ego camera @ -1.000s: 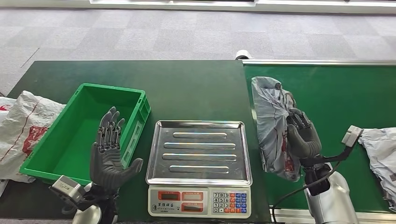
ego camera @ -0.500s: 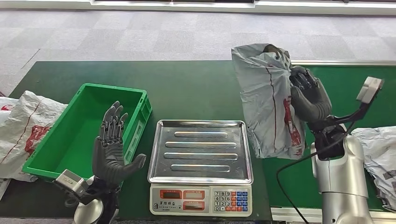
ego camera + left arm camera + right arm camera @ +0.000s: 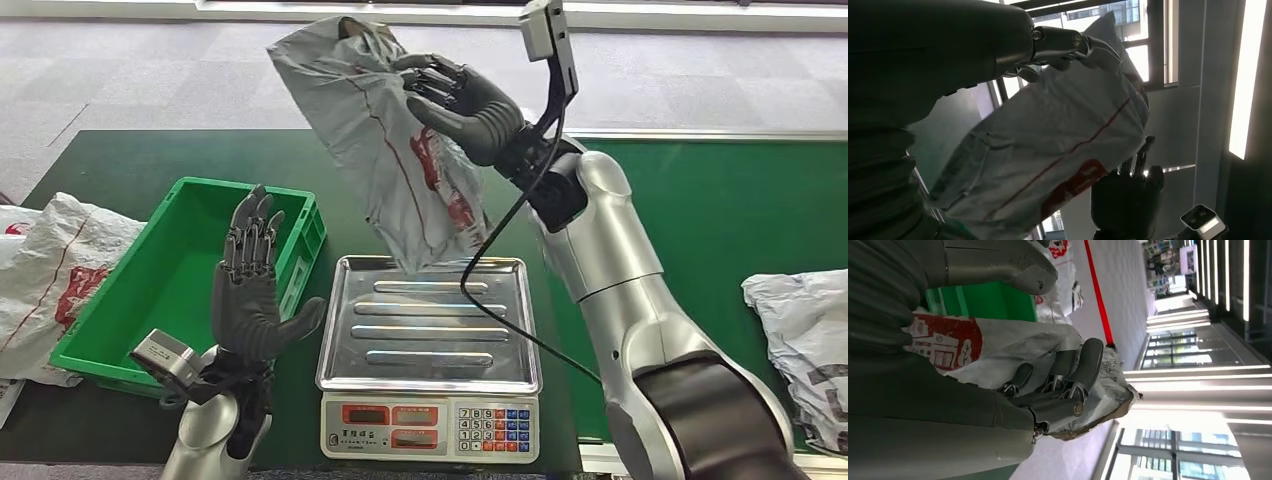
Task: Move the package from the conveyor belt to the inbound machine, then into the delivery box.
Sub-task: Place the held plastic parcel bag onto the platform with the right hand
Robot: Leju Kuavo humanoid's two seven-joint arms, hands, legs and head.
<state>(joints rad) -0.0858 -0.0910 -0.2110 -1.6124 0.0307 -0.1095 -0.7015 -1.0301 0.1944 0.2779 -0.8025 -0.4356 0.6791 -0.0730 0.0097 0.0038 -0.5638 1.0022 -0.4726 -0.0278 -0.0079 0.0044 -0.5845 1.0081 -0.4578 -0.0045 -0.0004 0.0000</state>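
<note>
My right hand (image 3: pixel 462 100) grips a grey plastic package (image 3: pixel 375 130) with red print, held high in the air, its lower end hanging just above the back edge of the steel tray of the scale (image 3: pixel 430 322). The right wrist view has the fingers (image 3: pixel 1068 375) wrapped around the package (image 3: pixel 998 342). My left hand (image 3: pixel 250 285) stands upright and open, thumb toward the scale, at the near right corner of the green box (image 3: pixel 130 310). From the left wrist, the package (image 3: pixel 1048 155) is seen hanging with the right hand (image 3: pixel 1128 195) behind it.
A white bag with red print (image 3: pixel 50 270) lies left of the green box. Another grey package (image 3: pixel 805 330) lies on the green conveyor belt (image 3: pixel 740 220) at the right. The scale's keypad (image 3: pixel 485 432) faces me at the front edge.
My right arm has lifted the package off the conveyor and swung it left and up, from beside the scale to above its tray. The left hand has risen slightly.
</note>
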